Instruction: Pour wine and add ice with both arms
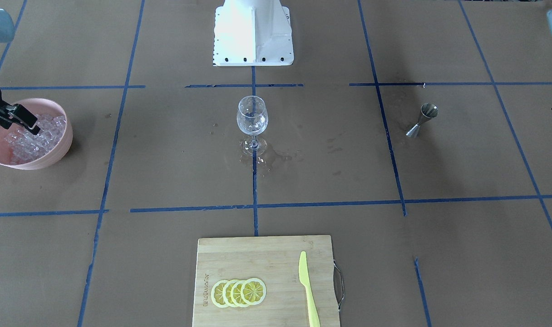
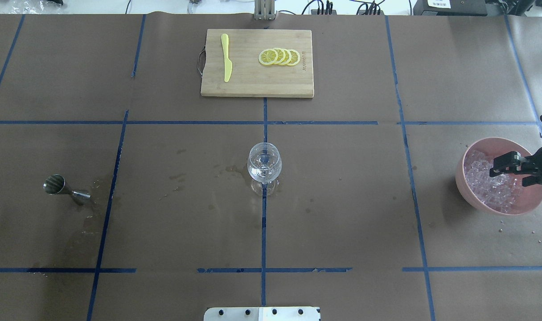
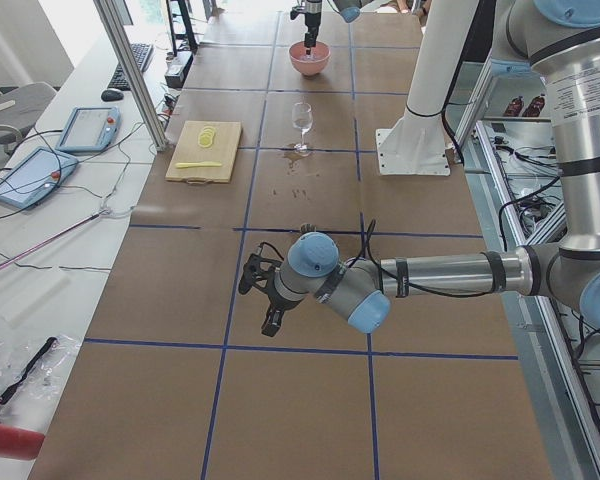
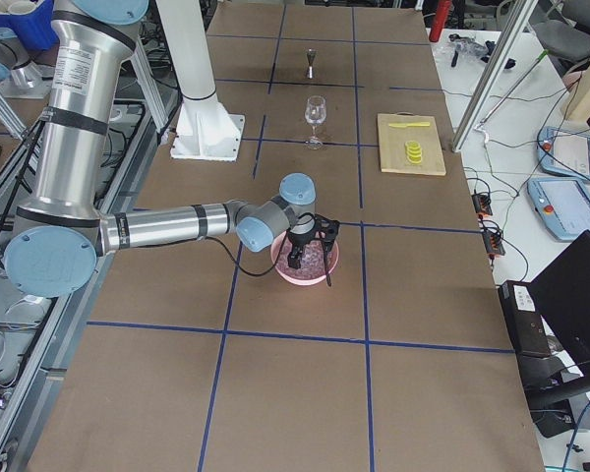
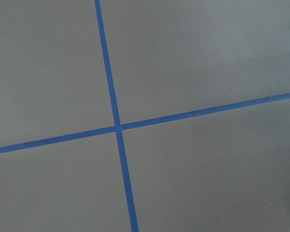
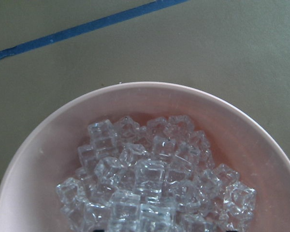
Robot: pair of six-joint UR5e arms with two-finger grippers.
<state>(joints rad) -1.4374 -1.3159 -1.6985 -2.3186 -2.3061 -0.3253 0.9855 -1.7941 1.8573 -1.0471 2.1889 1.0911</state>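
Apparently parted, right gripper (image 2: 508, 174) hangs over glassy, cubed ice (image 6: 154, 179).

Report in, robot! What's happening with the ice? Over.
Right gripper open over the ice in pink bowl. Left gripper off to the side, open. Nothing between bowl and wine glass.

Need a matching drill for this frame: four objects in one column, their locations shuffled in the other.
Objects:
1. ice
2. wine glass
3. jigger
4. lemon slices

Locations:
A. on the cutting board
B. centre of the table
C. in the pink bowl
D. robot's left side of the table

Pairs: 1-C, 2-B, 3-D, 4-A
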